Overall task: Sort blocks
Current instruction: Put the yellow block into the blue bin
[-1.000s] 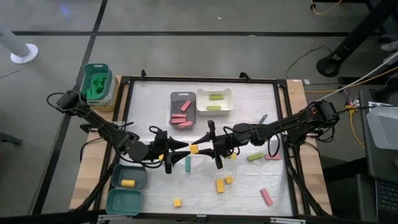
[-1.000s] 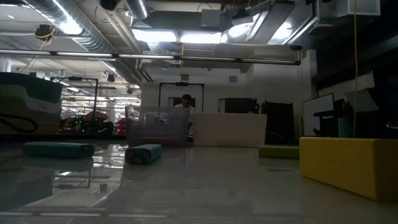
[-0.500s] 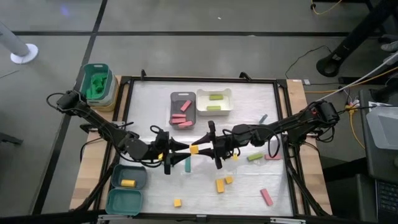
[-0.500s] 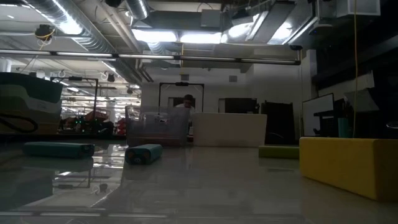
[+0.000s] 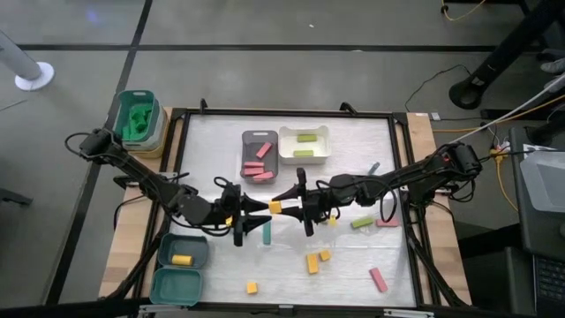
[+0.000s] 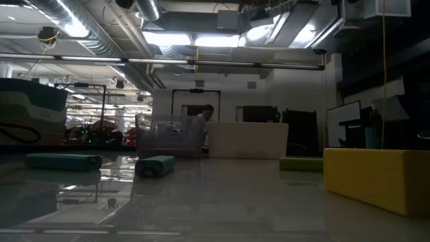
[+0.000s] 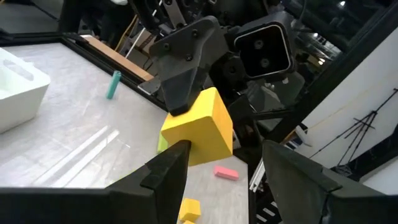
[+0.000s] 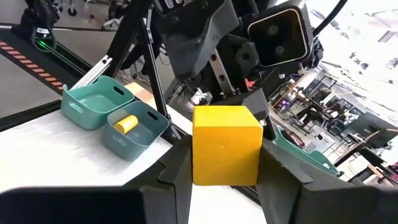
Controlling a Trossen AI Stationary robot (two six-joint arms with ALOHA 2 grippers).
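Trays are sitting around the yellow cube [image 5: 274, 208], which is hanging over the middle of the table [image 5: 212, 141]. Beyond it, the grey tray [image 5: 246, 140] is holding four pink blocks [image 5: 258, 163] and the white tray [image 5: 321, 134] beside it is holding two green blocks [image 5: 305, 145]. On the near left of the cube, one teal tray [image 5: 198, 250] is carrying a single yellow block [image 5: 182, 260], with an empty teal tray [image 5: 175, 288] touching it. The right gripper [image 5: 286, 207] is pinching the cube between its fingers [image 8: 180, 171]. The left gripper [image 5: 257, 216] is facing it, fingers [image 7: 163, 171] half open and gripping nothing. Three yellow blocks [image 5: 312, 262] are lying loose on the table nearer than the cube.
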